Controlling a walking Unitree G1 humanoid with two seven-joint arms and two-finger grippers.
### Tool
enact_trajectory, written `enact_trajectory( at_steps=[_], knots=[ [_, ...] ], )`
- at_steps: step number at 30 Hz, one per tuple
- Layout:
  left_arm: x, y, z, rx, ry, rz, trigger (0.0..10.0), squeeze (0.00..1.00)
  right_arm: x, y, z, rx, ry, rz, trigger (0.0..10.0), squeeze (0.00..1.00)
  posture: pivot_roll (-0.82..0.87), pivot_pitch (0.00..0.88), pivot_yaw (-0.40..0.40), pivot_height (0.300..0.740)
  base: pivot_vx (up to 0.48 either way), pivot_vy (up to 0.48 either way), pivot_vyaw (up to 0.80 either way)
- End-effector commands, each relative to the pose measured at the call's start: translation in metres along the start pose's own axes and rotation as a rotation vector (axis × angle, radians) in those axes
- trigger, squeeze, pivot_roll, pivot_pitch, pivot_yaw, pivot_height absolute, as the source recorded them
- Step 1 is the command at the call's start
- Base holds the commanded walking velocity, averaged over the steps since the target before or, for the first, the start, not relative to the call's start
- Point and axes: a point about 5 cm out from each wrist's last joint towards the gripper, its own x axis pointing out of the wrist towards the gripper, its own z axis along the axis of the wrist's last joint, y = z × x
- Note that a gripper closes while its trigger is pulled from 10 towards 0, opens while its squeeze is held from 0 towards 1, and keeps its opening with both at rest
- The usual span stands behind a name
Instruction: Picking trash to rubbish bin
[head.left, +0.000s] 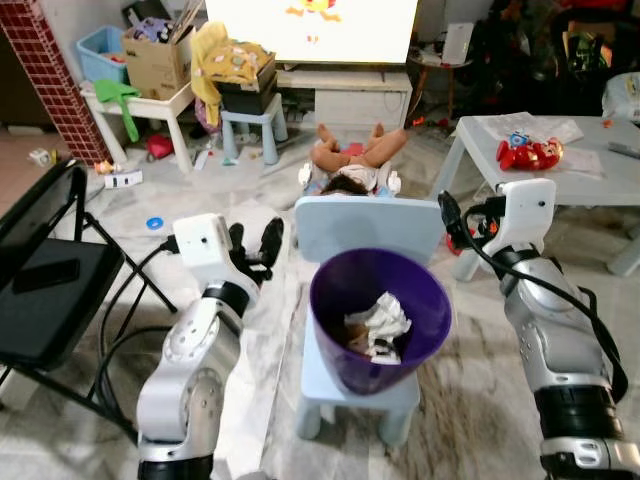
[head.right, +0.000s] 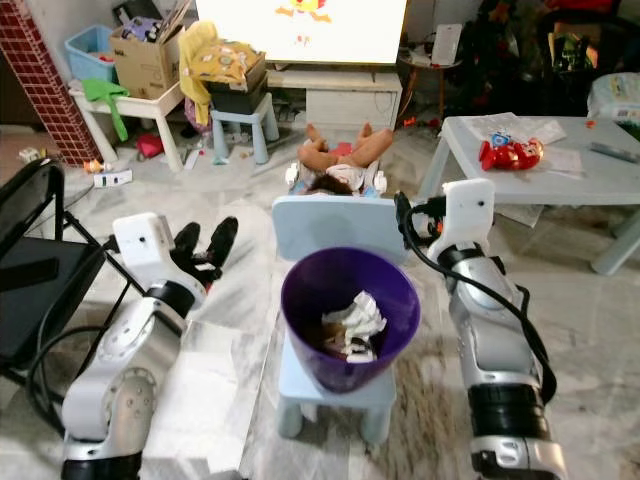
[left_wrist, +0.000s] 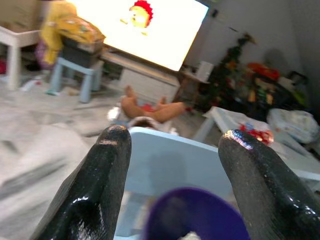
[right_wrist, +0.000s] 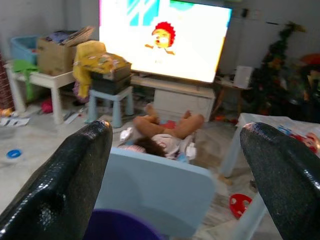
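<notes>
Left eye view had the purple rubbish bin sitting on a small blue chair, crumpled paper trash already inside. Left gripper hovered just left of it, fingers spread and empty.

Left wrist view showed those fingers apart, bin rim between them.

Right wrist view: right gripper wide apart too, holding nothing, chair back ahead.
</notes>
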Motion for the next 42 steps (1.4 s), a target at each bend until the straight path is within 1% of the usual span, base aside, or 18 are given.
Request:
enact_trajectory(
  at_steps=[1,11,42],
  knots=[
    [0.0006,-0.0022,0.0028,-0.013,-0.019,0.006,10.0,0.0,0.0015,-0.0024,0.006,-0.008,-0.017,-0.001,10.0,0.0,0.06,0.084,-0.046,0.74,0.0,0.0,0.0],
    [0.0024,-0.0018,0.0029,-0.018,-0.014,0.011,10.0,0.0,0.0022,-0.0025,0.0056,-0.008,-0.016,0.0,10.0,0.0,0.06,0.081,-0.051,0.74,-0.026,0.0,0.0],
    [0.0045,-0.0053,0.0026,-0.029,-0.012,-0.01,10.0,0.0,0.0034,-0.0041,0.007,-0.011,-0.021,-0.005,10.0,0.0,0.05,0.071,-0.051,0.74,-0.344,0.0,0.0]
  ],
)
